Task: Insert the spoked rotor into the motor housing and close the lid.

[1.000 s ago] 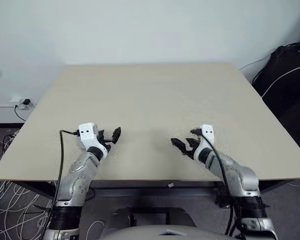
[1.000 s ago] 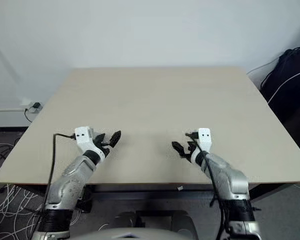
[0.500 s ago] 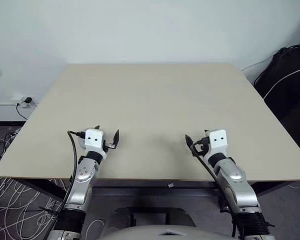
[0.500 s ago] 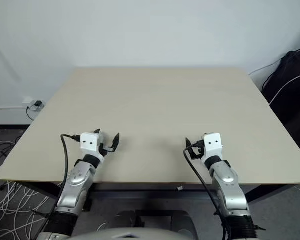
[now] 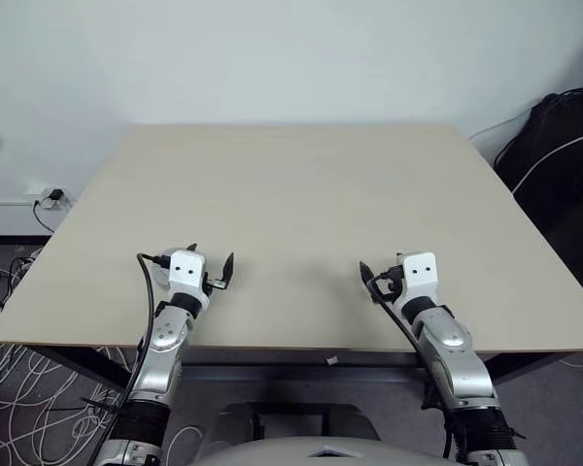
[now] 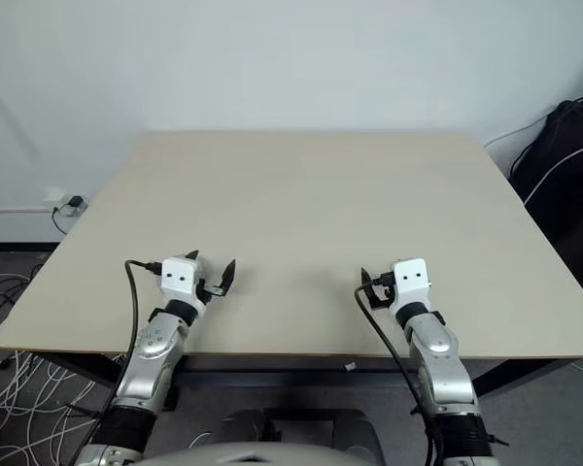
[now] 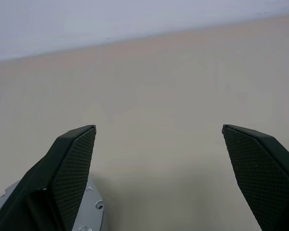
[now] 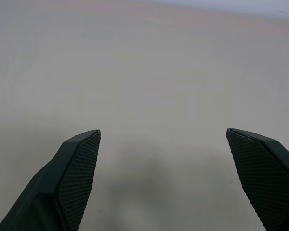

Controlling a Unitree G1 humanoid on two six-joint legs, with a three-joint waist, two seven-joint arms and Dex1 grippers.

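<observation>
Beige table [image 5: 301, 194], left gripper [image 5: 210, 264] and right gripper [image 5: 381, 276] both spread wide — black bag [image 5: 559, 146] beside table's right edge

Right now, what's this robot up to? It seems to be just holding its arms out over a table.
Not much at the moment. The robot holds both arms out over the near edge of a plain beige table. The left gripper and the right gripper both have their fingers spread wide open, and neither is holding or touching anything. A round grey metal part lies on the tabletop by the left gripper, but no handling has begun. A dark bag with cables sits beside the table on the right.
</observation>
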